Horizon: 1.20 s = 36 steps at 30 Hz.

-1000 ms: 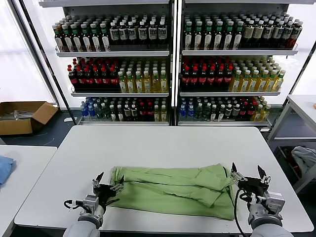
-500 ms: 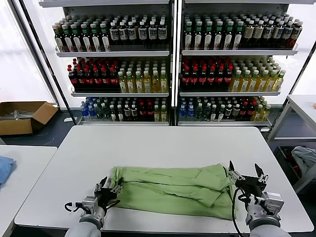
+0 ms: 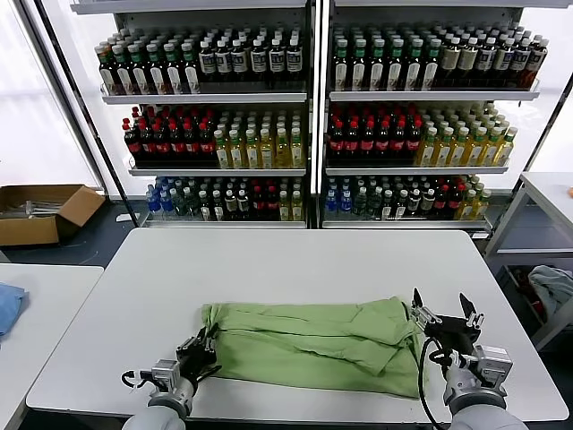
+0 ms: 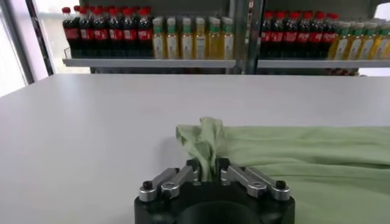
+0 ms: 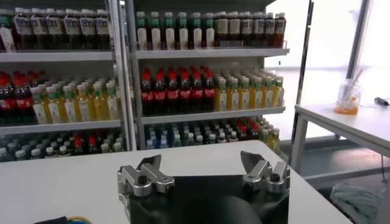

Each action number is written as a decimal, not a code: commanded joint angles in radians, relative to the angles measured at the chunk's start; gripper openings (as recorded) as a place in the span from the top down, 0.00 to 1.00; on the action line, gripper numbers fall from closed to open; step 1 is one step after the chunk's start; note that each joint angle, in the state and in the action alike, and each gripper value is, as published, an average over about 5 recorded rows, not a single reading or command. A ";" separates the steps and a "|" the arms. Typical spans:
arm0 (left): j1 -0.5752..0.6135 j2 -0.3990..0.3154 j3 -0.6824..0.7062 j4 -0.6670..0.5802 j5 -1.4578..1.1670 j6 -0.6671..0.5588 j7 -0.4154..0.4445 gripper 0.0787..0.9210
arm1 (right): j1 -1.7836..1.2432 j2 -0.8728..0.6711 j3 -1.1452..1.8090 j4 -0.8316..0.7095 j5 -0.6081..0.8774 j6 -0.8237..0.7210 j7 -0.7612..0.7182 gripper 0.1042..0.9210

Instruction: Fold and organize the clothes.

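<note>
Light green soft-fabric clothing (image 3: 313,345) lies in a long bundle along the near edge of the white surface (image 3: 295,260), spanning most of the middle, folded over itself — collar, buttons or print cannot be made out, nor whether it is one garment or more.

Left gripper (image 3: 199,351) sits at the bundle's left end, near the surface's near-left corner; in the left wrist view its fingers (image 4: 194,165) are clenched on a raised pinch of the green cloth (image 4: 207,146). The arm behind it is cut off by the frame's lower edge.

Right gripper (image 3: 445,322) is at the bundle's right end, toward the near-right corner, fingers spread wide and grasping nothing — the right wrist view shows only both finger tips (image 5: 149,164) against the white surface with the shelves beyond, the cloth hidden below its body.

Beyond the far edge, tall metal shelving (image 3: 313,116) filled with rows of bottles. An open brown cardboard box (image 3: 40,210) on the floor at left; contents unclear.
</note>
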 commanded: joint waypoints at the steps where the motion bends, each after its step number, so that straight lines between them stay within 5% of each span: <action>1: -0.015 0.013 -0.040 0.017 -0.009 -0.010 -0.005 0.94 | 0.004 -0.003 0.002 -0.003 0.001 0.001 0.001 0.12; 6: -0.049 0.118 -0.166 0.005 -0.055 -0.018 -0.026 0.98 | 0.017 -0.012 0.011 -0.007 0.009 -0.001 0.002 0.12; 14: -0.089 0.505 -0.492 0.095 -0.233 -0.016 -0.021 0.98 | 0.041 -0.013 0.005 -0.013 0.014 -0.005 0.004 0.12; 19: -0.103 0.621 -0.545 0.168 -0.249 -0.022 -0.010 0.98 | 0.044 0.000 -0.004 -0.024 0.012 0.002 0.006 0.12; 26: -0.076 0.492 -0.407 -0.025 -0.227 0.012 -0.015 0.98 | 0.041 0.012 -0.004 -0.032 0.009 0.007 0.009 0.12; 36: -0.068 0.249 0.054 -0.273 -0.080 0.060 -0.045 0.98 | -0.005 0.015 0.030 0.000 0.004 0.006 0.010 0.12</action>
